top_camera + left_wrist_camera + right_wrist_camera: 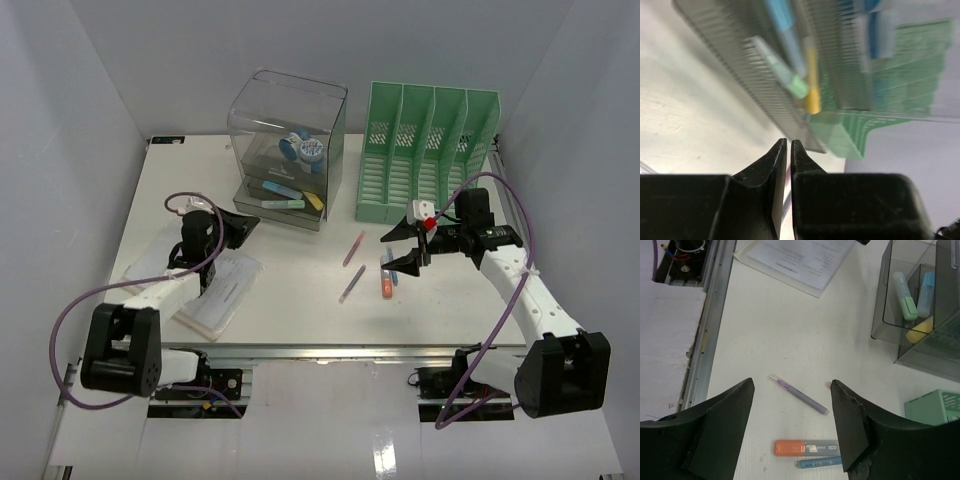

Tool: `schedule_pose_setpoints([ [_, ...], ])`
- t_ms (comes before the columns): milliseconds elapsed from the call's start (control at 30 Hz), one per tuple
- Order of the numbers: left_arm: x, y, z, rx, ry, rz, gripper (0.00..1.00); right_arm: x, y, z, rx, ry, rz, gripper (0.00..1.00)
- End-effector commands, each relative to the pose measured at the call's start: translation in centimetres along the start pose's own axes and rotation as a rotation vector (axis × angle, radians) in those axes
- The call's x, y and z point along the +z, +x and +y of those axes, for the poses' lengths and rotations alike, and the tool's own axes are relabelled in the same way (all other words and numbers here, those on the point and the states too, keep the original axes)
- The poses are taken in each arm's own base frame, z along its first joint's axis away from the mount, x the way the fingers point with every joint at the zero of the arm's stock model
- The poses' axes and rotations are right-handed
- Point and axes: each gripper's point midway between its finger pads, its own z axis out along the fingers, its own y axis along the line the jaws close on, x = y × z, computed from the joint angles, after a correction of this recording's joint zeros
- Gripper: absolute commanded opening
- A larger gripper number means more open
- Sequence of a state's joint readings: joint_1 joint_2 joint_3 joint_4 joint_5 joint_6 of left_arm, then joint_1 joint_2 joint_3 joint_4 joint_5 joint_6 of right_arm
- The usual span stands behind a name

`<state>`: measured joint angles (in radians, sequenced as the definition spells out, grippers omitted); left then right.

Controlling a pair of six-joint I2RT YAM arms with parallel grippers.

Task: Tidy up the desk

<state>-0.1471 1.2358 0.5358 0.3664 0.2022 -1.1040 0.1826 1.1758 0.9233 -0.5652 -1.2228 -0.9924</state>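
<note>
Right gripper (791, 384) hung wide open over the desk (790, 325). Purple pen (800, 395) lay flat beneath, long axis slanted across the jaw gap. Left gripper (789, 145) was pinched shut, empty, and farther off.

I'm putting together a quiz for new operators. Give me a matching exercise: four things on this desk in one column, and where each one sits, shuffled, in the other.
Things:
1. green file rack
2. orange marker
3. yellow highlighter
4. printed sheet

Places:
A. in the open drawer of the clear box
B. front left of the desk
C. standing at the back right
D. lying just below the open right tool

Pairs: 1-C, 2-D, 3-A, 4-B
</note>
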Motion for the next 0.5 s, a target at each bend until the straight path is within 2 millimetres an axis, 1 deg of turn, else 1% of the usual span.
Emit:
schedule_pose_setpoints([
  [0, 2.1, 2.2, 1.9, -0.056, -0.037, 0.117, 0.19, -0.6, 0.3, -1.4, -0.004, 0.101, 0.036, 0.69],
  [167, 4.6, 2.8, 2.4, -0.066, -0.047, 0.154, 0.19, -1.1, 0.8, -2.6, -0.006, 0.187, 0.065, 0.70],
  [267, 5.8, 2.5, 2.2, -0.066, -0.044, 0.158, 0.19, -1.3, 0.8, -2.8, -0.004, 0.199, 0.067, 0.70],
  [467, 7.7, 2.7, 2.8, -0.085, -0.056, 0.174, 0.20, -1.4, 1.2, -3.1, 0.001, 0.213, 0.079, 0.70],
])
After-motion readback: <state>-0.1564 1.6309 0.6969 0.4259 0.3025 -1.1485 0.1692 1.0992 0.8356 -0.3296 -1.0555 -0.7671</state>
